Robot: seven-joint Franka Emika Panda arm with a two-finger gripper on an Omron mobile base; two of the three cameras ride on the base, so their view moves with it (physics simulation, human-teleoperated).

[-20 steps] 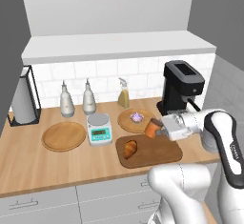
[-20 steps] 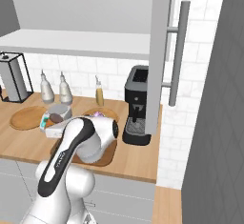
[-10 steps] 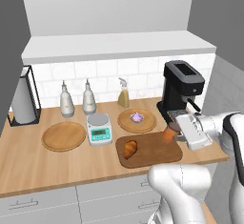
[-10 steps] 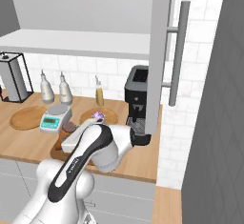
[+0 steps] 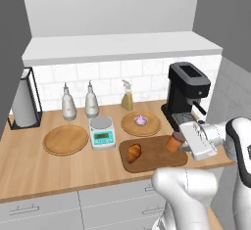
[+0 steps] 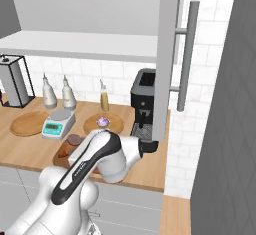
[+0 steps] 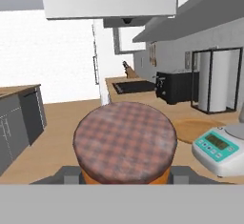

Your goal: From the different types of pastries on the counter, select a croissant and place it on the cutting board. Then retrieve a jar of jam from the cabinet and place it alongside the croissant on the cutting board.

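The jar of jam (image 5: 174, 142), reddish-brown with a checked lid (image 7: 125, 139), hangs tilted over the right end of the dark cutting board (image 5: 156, 159). My gripper (image 5: 178, 143) is shut on it, and its fingers (image 7: 70, 173) flank the jar body in the hand view. The golden croissant (image 5: 134, 151) lies on the board's left half, apart from the jar. Whether the jar touches the board I cannot tell. The purple-and-white pastry (image 5: 141, 120) sits on a round wooden plate (image 5: 149, 127) behind the board. The open cabinet (image 5: 122, 45) runs above the counter (image 5: 59, 170). In the right base view my arm hides most of the board; the jar (image 6: 74, 140) shows beside it.
A black coffee machine (image 5: 186, 92) stands close behind my hand. A kitchen scale (image 5: 101, 132), a second round plate (image 5: 65, 139), two grey bottles (image 5: 68, 104), a yellow spray bottle (image 5: 127, 97) and a paper-towel holder (image 5: 24, 104) line the counter to the left.
My hand has carried the jar rightwards and lower, from above the plate and board's middle to the board's right end. The croissant has stayed in place.
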